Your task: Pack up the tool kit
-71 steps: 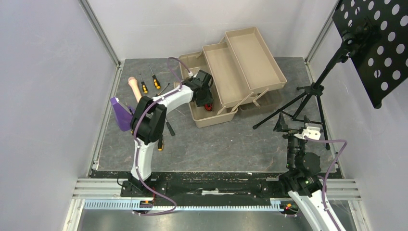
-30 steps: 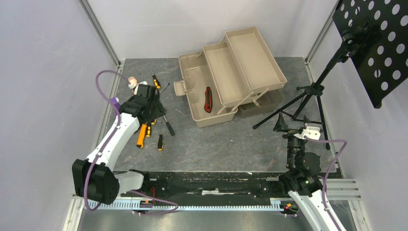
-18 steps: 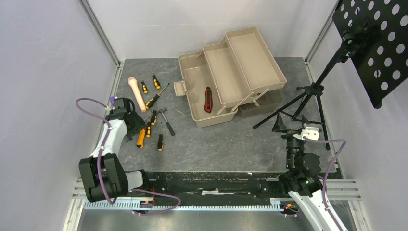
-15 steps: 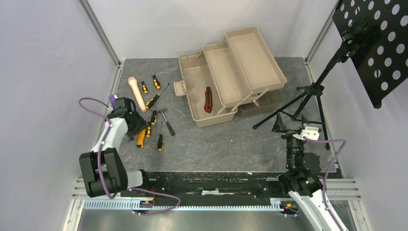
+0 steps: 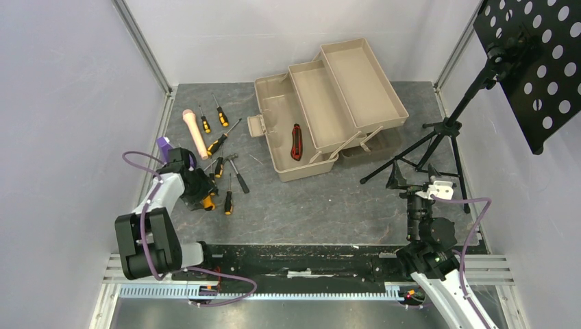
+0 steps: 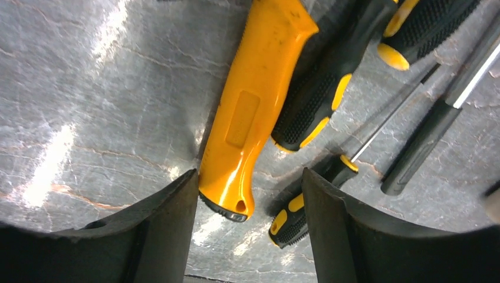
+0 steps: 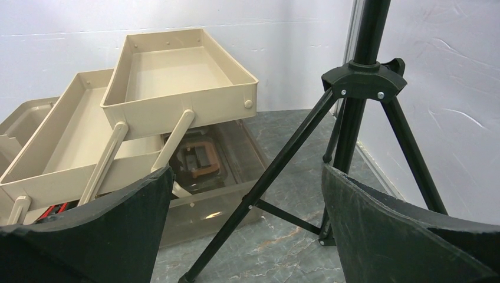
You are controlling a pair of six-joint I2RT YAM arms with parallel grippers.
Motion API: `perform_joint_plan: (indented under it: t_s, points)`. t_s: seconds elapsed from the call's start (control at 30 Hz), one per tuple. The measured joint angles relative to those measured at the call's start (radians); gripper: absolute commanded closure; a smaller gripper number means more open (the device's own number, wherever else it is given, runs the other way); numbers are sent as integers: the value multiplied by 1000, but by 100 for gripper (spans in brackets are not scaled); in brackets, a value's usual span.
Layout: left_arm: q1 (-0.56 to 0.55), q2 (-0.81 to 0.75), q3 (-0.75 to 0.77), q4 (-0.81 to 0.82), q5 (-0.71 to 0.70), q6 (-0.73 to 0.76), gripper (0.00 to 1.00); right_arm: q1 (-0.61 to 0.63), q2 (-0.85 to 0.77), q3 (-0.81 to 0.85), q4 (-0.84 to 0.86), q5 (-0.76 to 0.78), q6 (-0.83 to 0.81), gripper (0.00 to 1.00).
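- The left gripper (image 6: pixel 247 186), jaws apart and holding nothing, hangs over the orange-handled tool (image 6: pixel 255 112) near the table's (image 5: pixel 308 205) left edge.
- The handle's butt lies between the fingers, its long axis crossing their closing line.

Tabletop (image 6: pixel 88 118) looked like grey veined stone, glossy, with white glare patches. Orange handle (image 6: pixel 247 112) was smooth shiny plastic. Screwdriver grip (image 6: pixel 312 100) was black, knurled, rubber-like, with yellow inserts. Screwdriver shaft (image 6: pixel 474 73) was bright bare metal. Toolbox (image 7: pixel 177 82) was tan plastic, smooth, matt; lower bin (image 7: pixel 236 203) translucent. Tripod (image 7: pixel 359 82) was black, satin. Fingers (image 7: pixel 100 236) of right gripper (image 7: pixel 246 171) were matt black, faintly grainy.
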Motion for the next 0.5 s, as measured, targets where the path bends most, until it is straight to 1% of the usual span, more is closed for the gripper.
perform_joint_plan:
  t_s: [0.17,0.27,0.37,0.5]
  points:
    - [-9,-89,-31,-11,29,-36,36,2,0,0,0,1,-5,2]
    - [-32,-135,-48,-13,29,-63,37,2,0,-1,2,1,-7,2]
    - [-74,-159,-65,-14,10,-81,37,2,0,-2,4,1,-7,2]
    - [-126,-165,-65,-35,-67,-100,37,2,0,-6,6,1,-7,2]
